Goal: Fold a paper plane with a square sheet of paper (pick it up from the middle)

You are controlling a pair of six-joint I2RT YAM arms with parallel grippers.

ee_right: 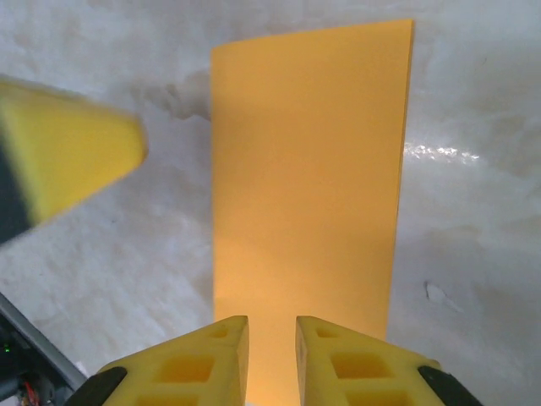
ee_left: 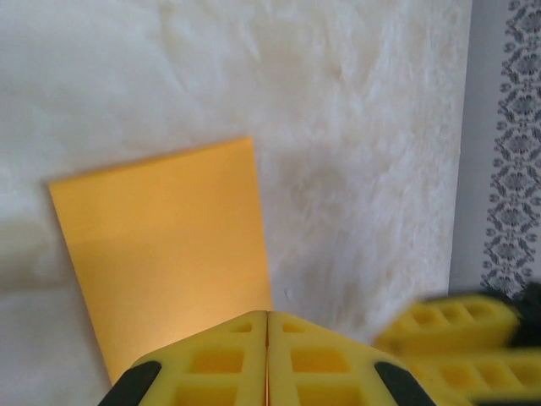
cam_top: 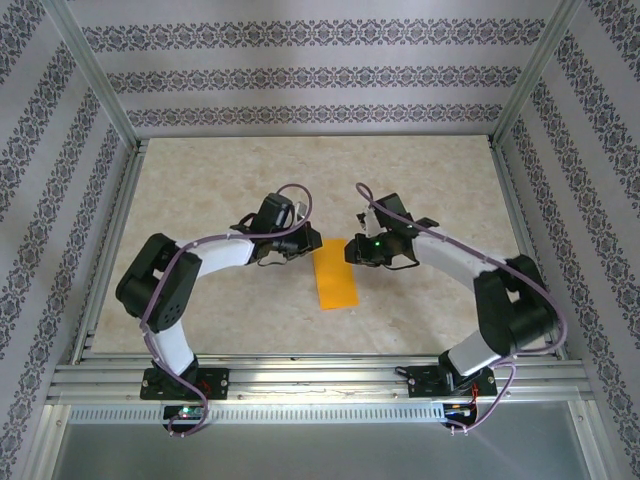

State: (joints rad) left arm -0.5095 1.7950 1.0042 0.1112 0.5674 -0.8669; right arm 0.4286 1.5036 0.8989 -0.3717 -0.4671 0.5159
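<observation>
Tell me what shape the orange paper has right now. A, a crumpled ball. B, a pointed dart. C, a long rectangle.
C: the paper lies on the table as a plain long rectangle with straight edges and square corners, and no pointed tip.
</observation>
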